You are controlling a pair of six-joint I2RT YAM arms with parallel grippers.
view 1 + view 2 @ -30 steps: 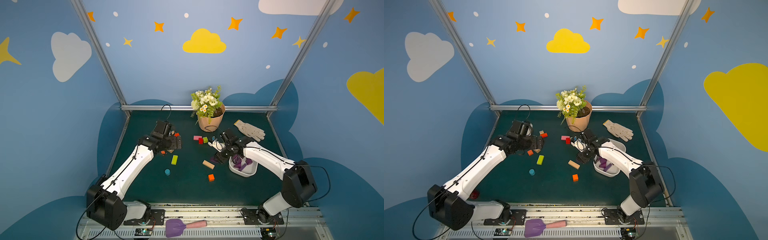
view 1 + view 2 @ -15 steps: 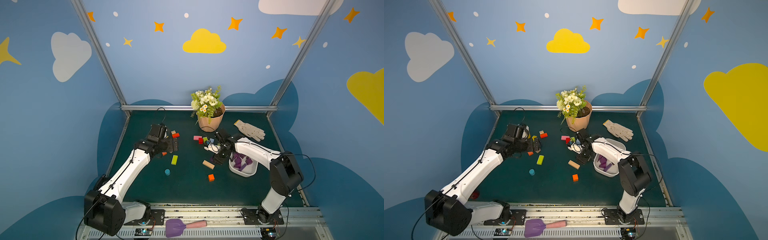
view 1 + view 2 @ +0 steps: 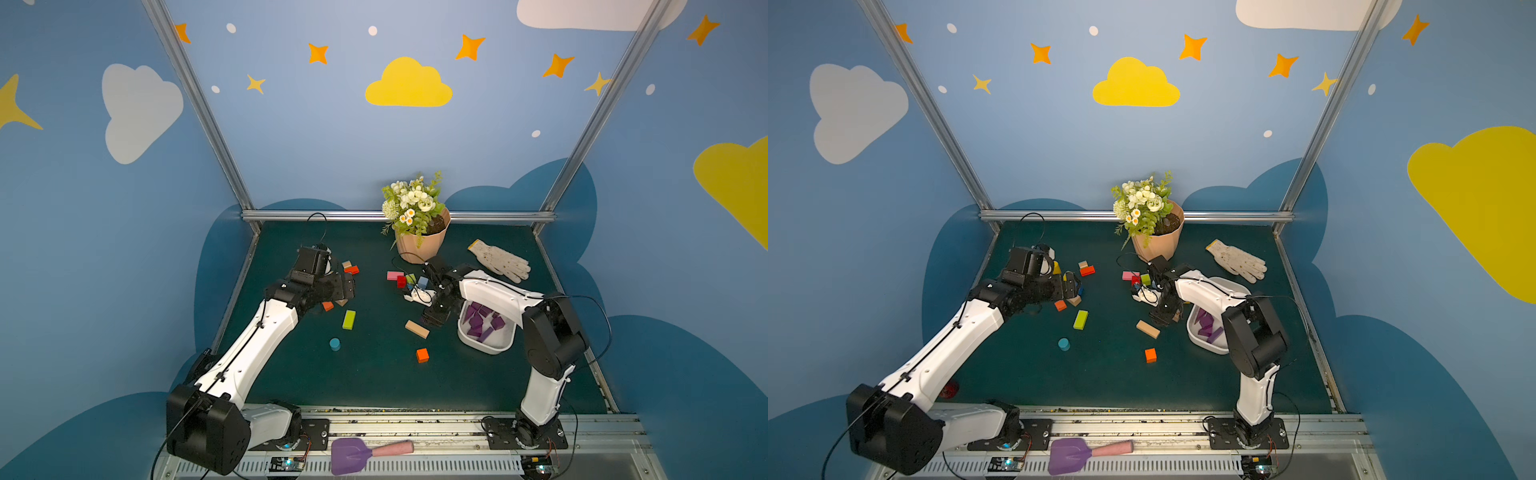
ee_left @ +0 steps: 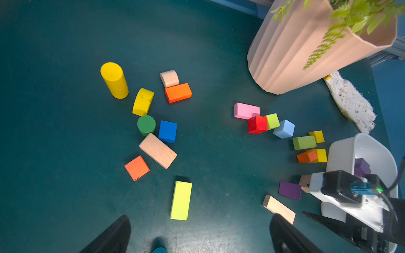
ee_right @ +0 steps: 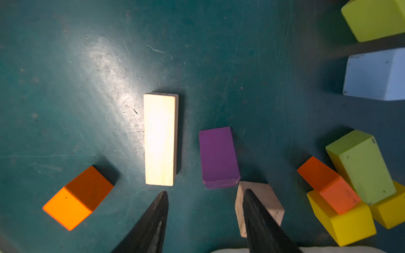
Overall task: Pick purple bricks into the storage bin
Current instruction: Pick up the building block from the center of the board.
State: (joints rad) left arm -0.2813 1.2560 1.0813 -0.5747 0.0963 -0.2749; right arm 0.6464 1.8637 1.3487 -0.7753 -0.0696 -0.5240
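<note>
Your right jaws hang half open and empty, low over the table, just short of the last loose purple brick (image 5: 218,156). It lies flat just beside the bin (image 3: 486,348), where the other purple bricks (image 3: 482,322) already sit.

Straddle the brick's short width. One finger (image 5: 153,223) lines up with the plank (image 5: 160,140), and the other (image 5: 260,219) sits over a wood cube (image 5: 270,204) at the brick's corner. Shift sideways so that the first finger drops into the narrow gap between plank and brick, and advance to the brick's middle before you close, or you will likely catch the cube.

The carry is short, so lift just enough to clear the bin's low wall. The block pile (image 5: 341,197) crowds the far side. Your left jaws stand wide open and empty, well apart.
</note>
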